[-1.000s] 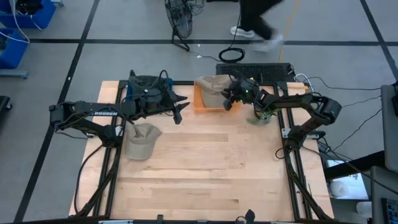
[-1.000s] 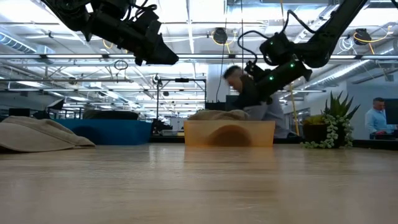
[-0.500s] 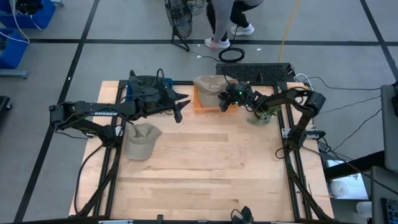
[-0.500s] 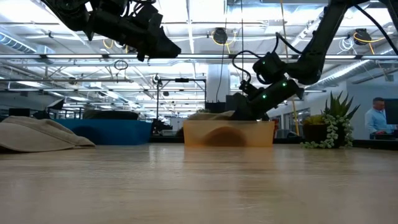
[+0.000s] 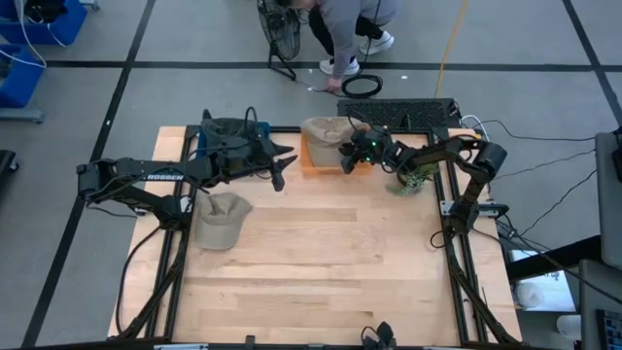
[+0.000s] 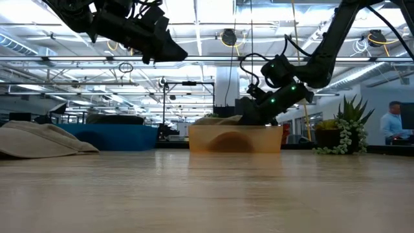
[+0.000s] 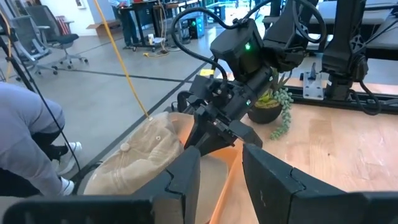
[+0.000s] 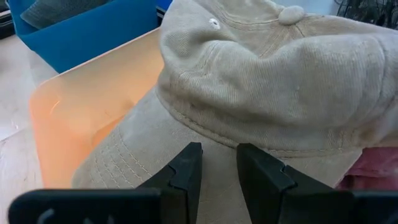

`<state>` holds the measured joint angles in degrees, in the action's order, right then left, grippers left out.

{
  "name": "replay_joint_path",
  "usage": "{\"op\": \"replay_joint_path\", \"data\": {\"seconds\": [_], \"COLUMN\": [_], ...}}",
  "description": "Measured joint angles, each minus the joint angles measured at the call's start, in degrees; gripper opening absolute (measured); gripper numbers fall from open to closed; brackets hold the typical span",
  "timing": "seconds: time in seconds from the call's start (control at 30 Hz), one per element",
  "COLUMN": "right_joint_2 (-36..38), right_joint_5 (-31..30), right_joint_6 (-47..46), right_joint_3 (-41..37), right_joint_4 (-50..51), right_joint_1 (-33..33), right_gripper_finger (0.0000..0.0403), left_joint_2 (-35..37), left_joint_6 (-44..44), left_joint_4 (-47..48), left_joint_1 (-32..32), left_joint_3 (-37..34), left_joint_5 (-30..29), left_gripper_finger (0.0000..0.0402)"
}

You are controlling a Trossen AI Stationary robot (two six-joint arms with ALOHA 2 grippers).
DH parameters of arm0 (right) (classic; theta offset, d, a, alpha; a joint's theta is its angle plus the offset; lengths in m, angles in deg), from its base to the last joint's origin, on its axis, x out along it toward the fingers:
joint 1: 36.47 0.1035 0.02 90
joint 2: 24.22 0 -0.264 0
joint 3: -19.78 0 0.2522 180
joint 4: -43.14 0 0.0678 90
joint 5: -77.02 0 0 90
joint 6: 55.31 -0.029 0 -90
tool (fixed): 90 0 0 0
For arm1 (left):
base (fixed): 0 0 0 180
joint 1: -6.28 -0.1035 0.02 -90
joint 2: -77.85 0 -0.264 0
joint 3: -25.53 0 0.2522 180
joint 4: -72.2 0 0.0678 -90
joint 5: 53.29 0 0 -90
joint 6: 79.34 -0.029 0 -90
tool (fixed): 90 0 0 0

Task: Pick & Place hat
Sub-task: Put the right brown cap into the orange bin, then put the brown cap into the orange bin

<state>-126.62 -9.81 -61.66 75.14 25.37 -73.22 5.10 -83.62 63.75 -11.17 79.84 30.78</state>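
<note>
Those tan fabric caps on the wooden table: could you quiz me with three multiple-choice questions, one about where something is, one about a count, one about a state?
1. Where is the right gripper?
A. At the orange plastic bin holding a tan corduroy cap
B. Over the small potted plant
C. At the table's near edge

2. How many tan caps show in the high view?
A. One
B. Two
C. Four

3. How do the right gripper's fingers stand?
A. Clamped on the blue bin
B. Apart, just over the cap's brim, gripping nothing
C. Holding the cap high above the table

Answers:
1. A: the high view puts the gripper at the bin's edge.
2. B: one in the bin, a second tan cap lying on the wooden table near the left arm.
3. B: the right wrist view shows a gap between both fingers above the brim.
</note>
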Motion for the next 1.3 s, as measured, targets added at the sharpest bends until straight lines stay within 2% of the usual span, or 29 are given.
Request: {"op": "replay_joint_path", "data": {"seconds": [0.4, 1.1, 1.3], "right_joint_2": [10.6, 11.3, 12.6], "right_joint_5": [0.0, -0.4, 0.0], "right_joint_6": [1.8, 2.8, 4.5], "right_joint_3": [-0.3, -0.2, -0.2], "right_joint_4": [5.3, 6.2, 6.7], "right_joint_1": [0.8, 0.8, 1.0], "right_gripper_finger": [0.0093, 0.0093, 0.0093], "left_joint_2": [0.0, 0.0, 0.6], "left_joint_6": [1.3, 1.6, 1.6], "left_joint_4": [2.8, 3.4, 10.0], "left_joint_1": [0.0, 0.0, 0.0], "left_joint_3": [0.0, 0.0, 0.0], "left_joint_5": [0.0, 0.1, 0.0], "left_gripper_finger": [0.0124, 0.0124, 0.0124]}}
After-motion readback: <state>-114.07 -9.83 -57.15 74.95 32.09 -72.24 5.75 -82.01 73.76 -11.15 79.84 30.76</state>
